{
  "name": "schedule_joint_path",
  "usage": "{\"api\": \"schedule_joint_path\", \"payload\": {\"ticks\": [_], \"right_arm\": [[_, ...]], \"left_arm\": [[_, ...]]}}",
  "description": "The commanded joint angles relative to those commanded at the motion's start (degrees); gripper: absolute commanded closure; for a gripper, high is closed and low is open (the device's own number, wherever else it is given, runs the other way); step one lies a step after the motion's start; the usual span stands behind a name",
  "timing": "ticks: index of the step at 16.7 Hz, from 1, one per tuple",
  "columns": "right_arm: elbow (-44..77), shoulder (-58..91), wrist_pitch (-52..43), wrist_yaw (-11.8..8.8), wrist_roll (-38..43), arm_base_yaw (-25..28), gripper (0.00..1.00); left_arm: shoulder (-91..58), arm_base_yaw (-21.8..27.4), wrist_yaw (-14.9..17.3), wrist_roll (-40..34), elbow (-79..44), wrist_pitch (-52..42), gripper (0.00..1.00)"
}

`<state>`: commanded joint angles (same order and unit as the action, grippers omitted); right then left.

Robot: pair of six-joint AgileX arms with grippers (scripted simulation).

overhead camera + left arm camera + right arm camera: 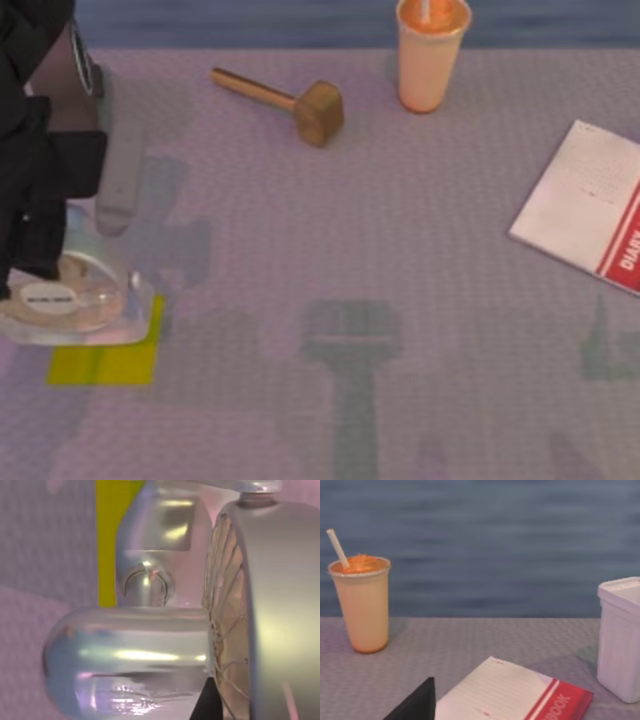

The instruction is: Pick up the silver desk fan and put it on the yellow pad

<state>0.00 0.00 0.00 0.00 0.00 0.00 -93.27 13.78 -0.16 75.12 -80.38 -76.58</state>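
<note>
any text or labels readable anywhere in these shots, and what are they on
"DIARY": white letters on the red band of the diary booklet, cut off by the edge of the top view.
"BOOK": white letters on the same red band in the right wrist view, the start of the word cut off.
Faint lines on the booklet's white cover: too small to read.
Small pale label on the silver desk fan: too blurred to read.
Orange drink cup: no text seen.

fan (75, 300) overlapping pad (105, 362), table's left
</note>
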Motion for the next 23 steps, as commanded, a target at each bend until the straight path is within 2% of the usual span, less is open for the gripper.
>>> {"api": "schedule_joint_path", "payload": {"ticks": [5,10,23], "right_arm": [[0.00,0.00,0.00,0.00,0.00,0.00,0.00],[0.00,0.00,0.00,0.00,0.00,0.00,0.00],[0.00,0.00,0.00,0.00,0.00,0.00,0.00]], "left_arm": [[-0.62,-0.57,0.03,0.50,5.52,6.38,1.00],[-0.87,-0.59,-0.02,0.64,6.22,6.92,1.00],[-0.87,-0.59,-0.02,0.64,6.22,6.92,0.02]]}}
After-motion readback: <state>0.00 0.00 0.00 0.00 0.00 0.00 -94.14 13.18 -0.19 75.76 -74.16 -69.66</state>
